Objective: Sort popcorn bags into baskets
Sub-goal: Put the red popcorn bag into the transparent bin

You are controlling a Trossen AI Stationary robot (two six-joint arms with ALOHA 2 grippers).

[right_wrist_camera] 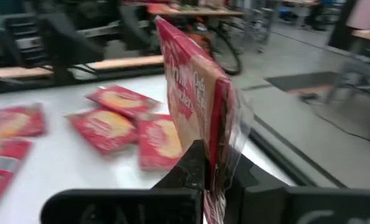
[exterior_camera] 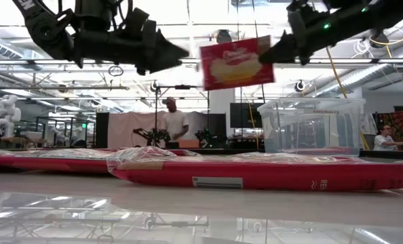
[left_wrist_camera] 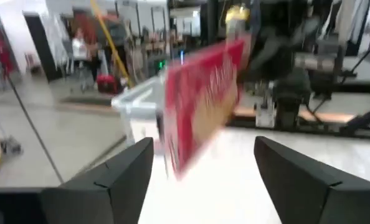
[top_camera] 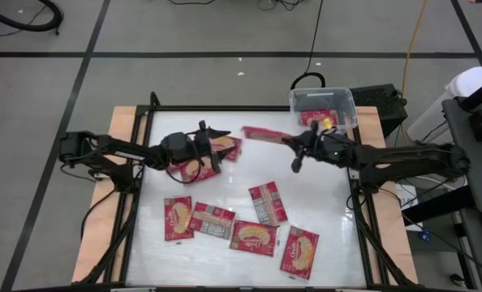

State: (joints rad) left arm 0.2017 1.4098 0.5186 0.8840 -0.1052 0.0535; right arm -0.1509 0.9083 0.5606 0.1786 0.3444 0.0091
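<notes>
Red popcorn packets with a yellow picture lie flat on the white table [top_camera: 322, 203]: a row near the front [top_camera: 253, 237], one at the middle [top_camera: 267, 203], and a small pile [top_camera: 194, 165] under my left gripper. My right gripper [top_camera: 290, 143] is shut on one packet [top_camera: 261, 134], held in the air near the table's middle. My left gripper [top_camera: 222, 139] is open and points at that packet [left_wrist_camera: 200, 99] from the left, a short gap away. The clear bin [top_camera: 322, 104] stands at the far right corner with packets inside. My right gripper [right_wrist_camera: 215, 171] pinches the packet by its lower right end [right_wrist_camera: 217, 140], with one finger on each flat face. The fingers come level from the table's right side. The packet is lifted clear [exterior_camera: 237, 62], stands on its edge and sticks out past the fingers toward my left gripper.
The clear bin [exterior_camera: 313, 125] sits just behind my right arm. A black box [top_camera: 383, 101] stands beside the bin, off the table's far right corner. Bare white table lies between the middle packet and the right edge. People [exterior_camera: 173, 122] stand in the room beyond.
</notes>
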